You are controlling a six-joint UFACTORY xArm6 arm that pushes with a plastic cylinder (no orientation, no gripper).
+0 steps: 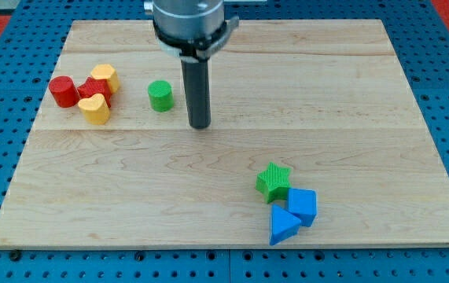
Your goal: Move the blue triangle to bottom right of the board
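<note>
The blue triangle (283, 226) lies near the view's bottom, right of centre, on the wooden board (350, 110). A blue cube-like block (303, 206) touches it on its upper right. A green star (274, 181) sits just above both. My tip (200, 125) rests on the board in the upper middle, far up and left of the blue triangle, touching no block. A green cylinder (160, 96) stands just left of my tip.
At the view's left sits a cluster: a red cylinder (64, 91), a red block (94, 88), a yellow block (105, 75) and a yellow heart (94, 108). The board's edges meet a blue pegboard.
</note>
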